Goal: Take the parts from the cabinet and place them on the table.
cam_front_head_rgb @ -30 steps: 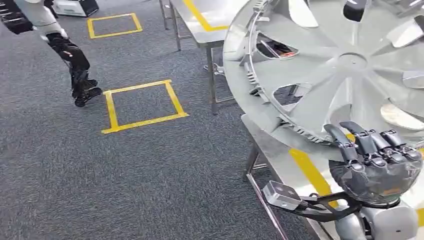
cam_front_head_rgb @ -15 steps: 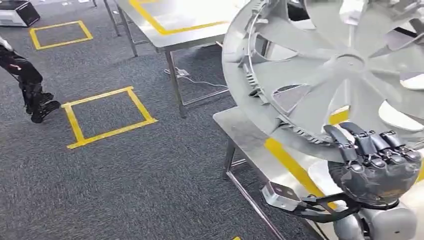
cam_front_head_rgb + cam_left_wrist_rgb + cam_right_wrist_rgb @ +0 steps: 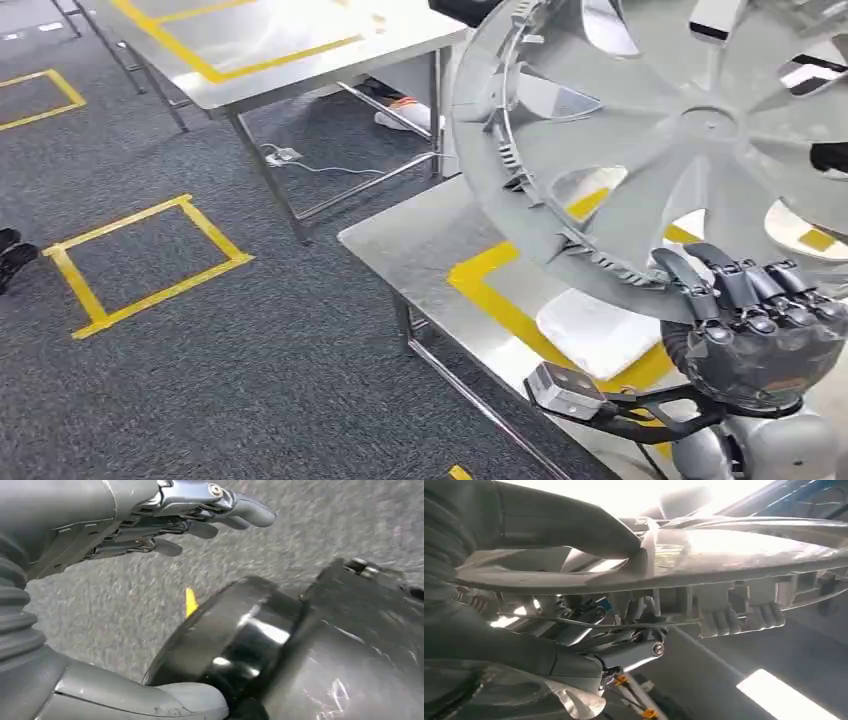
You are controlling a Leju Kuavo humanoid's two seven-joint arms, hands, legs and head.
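A large silver wheel cover [image 3: 690,140] with spokes and a ribbed rim fills the upper right of the head view, tilted on edge above a steel table [image 3: 420,235]. My right hand [image 3: 755,320] grips its lower rim, dark fingers curled over the edge. In the right wrist view the thumb [image 3: 574,522] presses on the wheel cover's rim [image 3: 724,545], with clips showing beneath. My left hand [image 3: 165,520] hangs over grey carpet, fingers apart and holding nothing.
The steel table carries a yellow tape outline [image 3: 500,300] and a white object [image 3: 590,330]. A second steel table [image 3: 260,50] stands farther off. Yellow tape squares [image 3: 140,260] mark the grey carpet. A person's shoes [image 3: 400,110] show under the far table.
The whole view has swung: the tables and floor squares have slid leftward and nearer in the picture. The near table with the white object is now under the wheel cover. My right hand still holds the rim.
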